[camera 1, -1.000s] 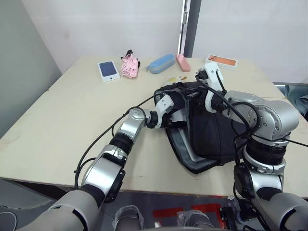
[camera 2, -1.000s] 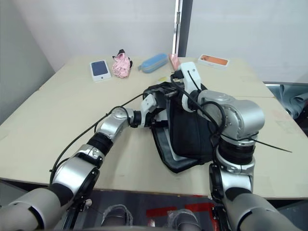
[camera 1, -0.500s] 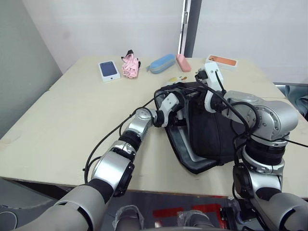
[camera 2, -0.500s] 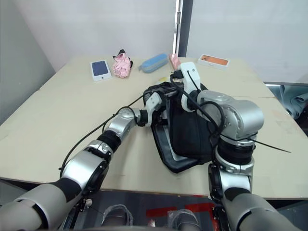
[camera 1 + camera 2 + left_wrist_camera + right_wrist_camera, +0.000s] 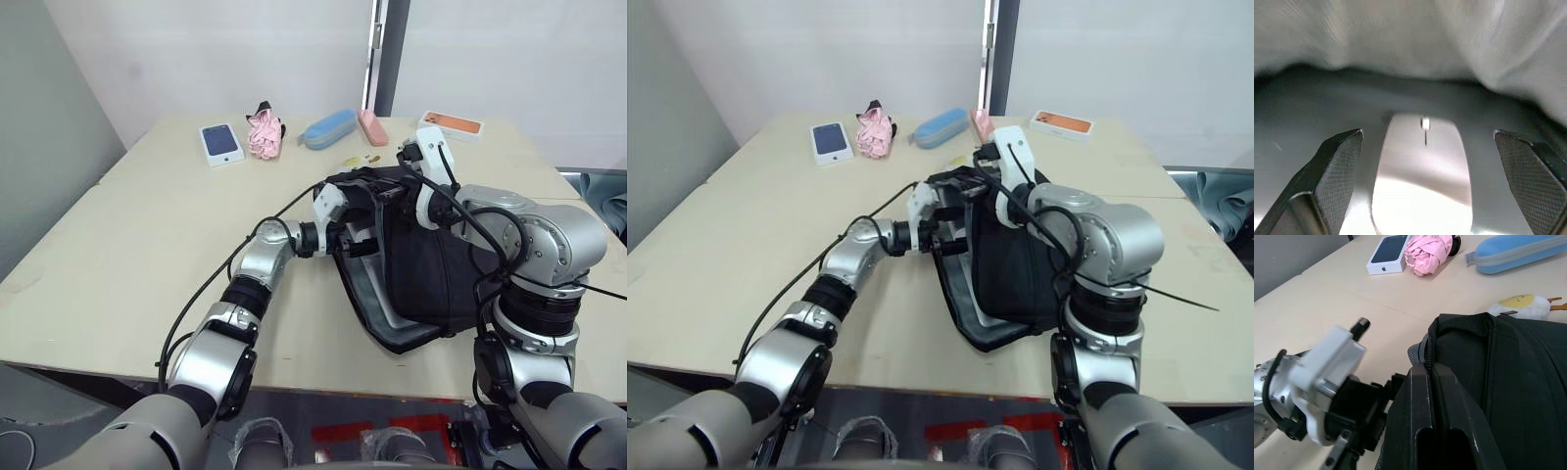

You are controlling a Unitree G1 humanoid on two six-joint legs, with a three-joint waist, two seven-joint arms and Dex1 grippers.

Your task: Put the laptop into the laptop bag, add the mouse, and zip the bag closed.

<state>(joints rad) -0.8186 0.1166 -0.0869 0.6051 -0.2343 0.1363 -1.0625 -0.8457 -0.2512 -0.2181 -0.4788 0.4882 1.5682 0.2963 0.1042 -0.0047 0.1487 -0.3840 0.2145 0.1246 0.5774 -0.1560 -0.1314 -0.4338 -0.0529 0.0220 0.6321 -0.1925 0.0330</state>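
Observation:
The black laptop bag [image 5: 431,274] lies on the table with its mouth open toward my left arm. My right gripper [image 5: 1423,374] is shut on the bag's upper edge and holds that flap raised. A slim pale edge [image 5: 390,315] inside the mouth looks like the laptop. My left gripper [image 5: 356,238] reaches into the opening and stands open. The white mouse [image 5: 1422,171] lies between its fingers on a grey surface inside the bag, with a gap on each side. A white plush fried egg rests just behind the bag.
Along the table's far side lie a boxed phone [image 5: 221,143], a pink folded umbrella [image 5: 263,132], a blue case [image 5: 328,128], a pink case [image 5: 372,127] and an orange box [image 5: 453,125]. The bag's near corner sits close to the table's front edge [image 5: 392,377].
My left gripper has risen a little and opened wider. The right gripper and the raised flap have stayed put.

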